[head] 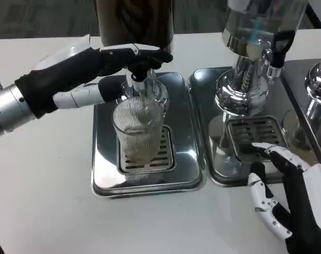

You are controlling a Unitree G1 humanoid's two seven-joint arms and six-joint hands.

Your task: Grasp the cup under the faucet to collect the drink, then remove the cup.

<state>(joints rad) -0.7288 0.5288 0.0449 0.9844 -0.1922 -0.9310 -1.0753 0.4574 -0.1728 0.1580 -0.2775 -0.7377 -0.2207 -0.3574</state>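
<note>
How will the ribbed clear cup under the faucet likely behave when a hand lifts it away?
The cup looks clear and ribbed; the ribs may help grip, though it could be wet. It already holds some drink, so it is probably heavier and may spill if tilted. It stands tall on the slotted drain tray, so a sideways push could tip it.

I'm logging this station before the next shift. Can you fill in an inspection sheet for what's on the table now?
Surface: white table, bare parts look dry.
Job's things: ribbed cup upright on left tray under faucet, thin stream running in.
Clutter: second dispenser on its own tray; a third at right edge.
Hands: left hand on the faucet; right hand open, fingertips by second tray.
Cables: nothing seen.
Surroundings: grey floor behind.
</note>
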